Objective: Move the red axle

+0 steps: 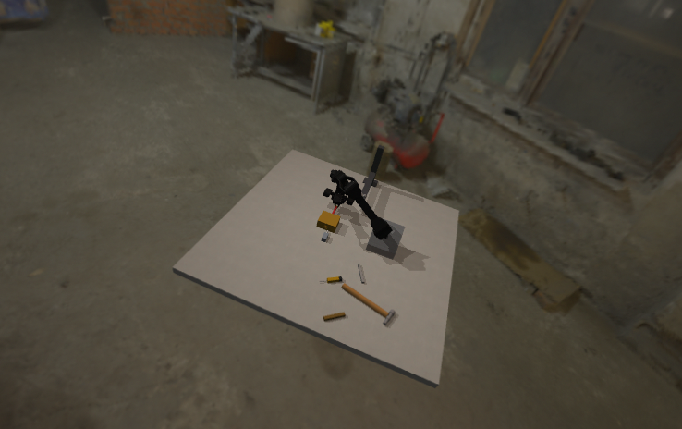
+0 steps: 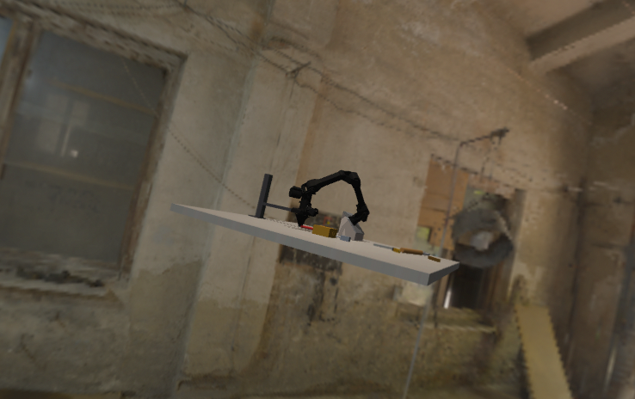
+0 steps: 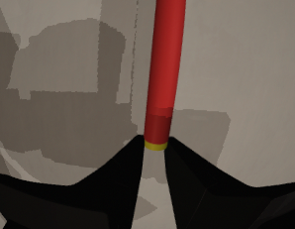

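Note:
The red axle (image 1: 334, 209) (image 2: 306, 227) (image 3: 165, 63) has a yellow end band. My gripper (image 1: 336, 204) (image 2: 301, 225) (image 3: 154, 142) is shut on it at that banded end. The axle runs from the fingertips toward the orange beam (image 1: 327, 221) (image 2: 324, 230), a block standing on the table. The beam is outside the wrist view, and I cannot tell whether the axle's far end is still inside it. A dark upright bracket (image 1: 377, 161) (image 2: 264, 193) with a side arm stands behind my gripper; its V-blocks are too small or hidden to make out.
A small grey-blue block (image 1: 324, 237) (image 2: 345, 238) lies beside the beam. A hammer (image 1: 365, 300), a yellow-handled tool (image 1: 334, 279), a thin grey bar (image 1: 361, 273) and a brown bar (image 1: 334, 316) lie toward the table's near edge in the top view.

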You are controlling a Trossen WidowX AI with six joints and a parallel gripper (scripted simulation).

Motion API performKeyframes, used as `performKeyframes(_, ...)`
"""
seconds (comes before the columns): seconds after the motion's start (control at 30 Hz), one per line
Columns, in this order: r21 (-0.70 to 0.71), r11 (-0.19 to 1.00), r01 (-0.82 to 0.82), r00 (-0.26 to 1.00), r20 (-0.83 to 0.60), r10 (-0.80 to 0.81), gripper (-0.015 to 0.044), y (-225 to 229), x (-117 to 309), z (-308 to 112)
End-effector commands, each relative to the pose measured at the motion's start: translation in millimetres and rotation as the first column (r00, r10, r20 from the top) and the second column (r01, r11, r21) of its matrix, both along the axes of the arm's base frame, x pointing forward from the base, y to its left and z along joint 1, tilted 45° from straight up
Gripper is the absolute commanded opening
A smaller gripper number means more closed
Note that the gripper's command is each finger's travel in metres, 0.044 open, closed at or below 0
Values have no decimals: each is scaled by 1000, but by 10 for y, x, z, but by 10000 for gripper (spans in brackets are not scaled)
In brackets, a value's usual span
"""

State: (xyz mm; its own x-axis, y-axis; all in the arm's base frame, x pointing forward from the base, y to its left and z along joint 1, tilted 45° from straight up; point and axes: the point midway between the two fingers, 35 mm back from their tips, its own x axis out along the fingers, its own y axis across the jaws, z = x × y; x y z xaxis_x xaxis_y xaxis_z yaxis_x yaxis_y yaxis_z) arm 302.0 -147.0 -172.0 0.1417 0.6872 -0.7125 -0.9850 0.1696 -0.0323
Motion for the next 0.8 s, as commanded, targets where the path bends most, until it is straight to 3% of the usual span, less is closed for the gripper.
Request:
performKeyframes(0.0, -4, 1000, -3, 1000, 4, 3, 0, -26, 3, -21)
performKeyframes(0.4, -3, 1000, -3, 1000, 4, 3, 0, 59, 21, -90)
performKeyframes(0.77, -5, 1000, -12, 1000, 5, 12, 289, 52, 18, -78)
